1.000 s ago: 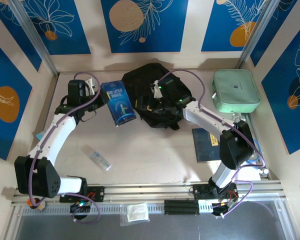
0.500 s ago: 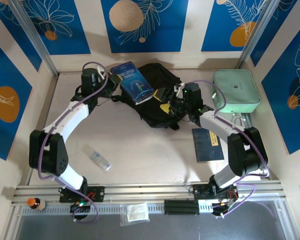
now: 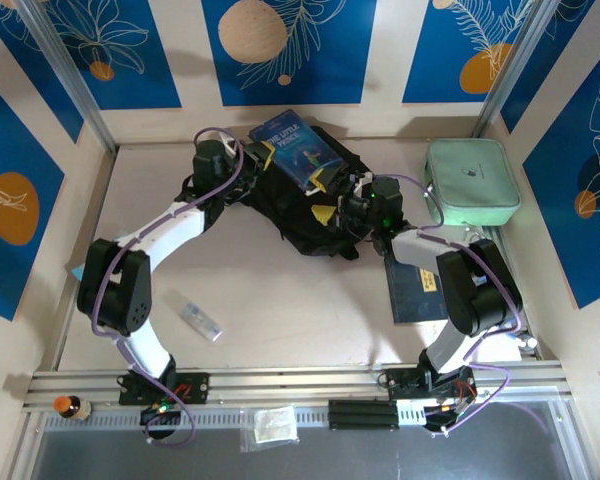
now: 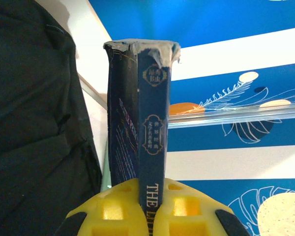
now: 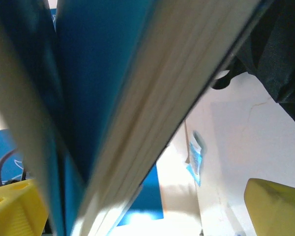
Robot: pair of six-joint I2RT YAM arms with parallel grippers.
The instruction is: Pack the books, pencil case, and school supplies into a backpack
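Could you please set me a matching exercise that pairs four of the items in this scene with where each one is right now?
Things:
1. Little Prince book
2. mint-green case
3. clear plastic box
4. second dark-blue book

Places:
A. lying on the table, left half
B. far right corner
C. clamped in the left gripper, at the backpack
D. flat on the table, right half

Pairs: 1-C, 2-B, 3-A, 4-D
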